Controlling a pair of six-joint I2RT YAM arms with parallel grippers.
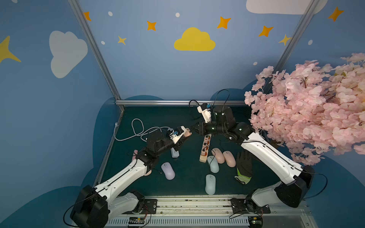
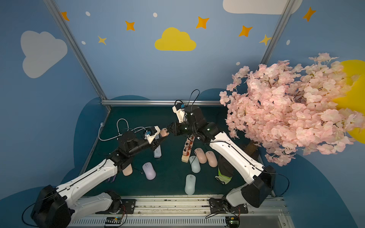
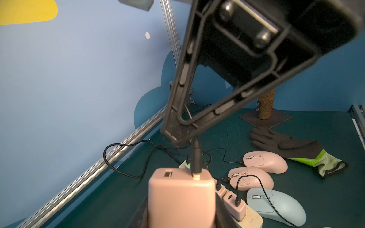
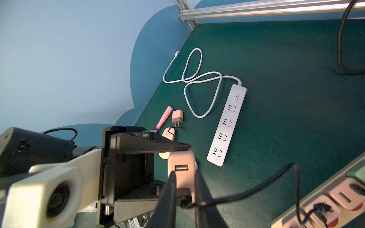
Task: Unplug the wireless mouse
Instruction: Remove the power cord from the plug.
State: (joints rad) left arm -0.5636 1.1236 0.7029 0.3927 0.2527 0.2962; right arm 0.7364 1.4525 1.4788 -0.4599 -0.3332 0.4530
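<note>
Left jaws are clamped on the pink charger (image 3: 180, 197), held up off the surface (image 4: 276, 98). Right jaws pinch the black plug (image 3: 196, 158) at its port (looks partly drawn out, but the view's blurry). You've got the mice (image 3: 264, 161) lying below by the beige power strip (image 3: 250, 220); can't tell which one this cable feeds.

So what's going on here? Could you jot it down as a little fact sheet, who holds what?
Left gripper: shut on the pink adapter, held above the mat
Right gripper: shut on the black plug in that adapter
Plug: not pulled free, perhaps partly out
On the mat: white power strip, beige power strip, glove
</note>
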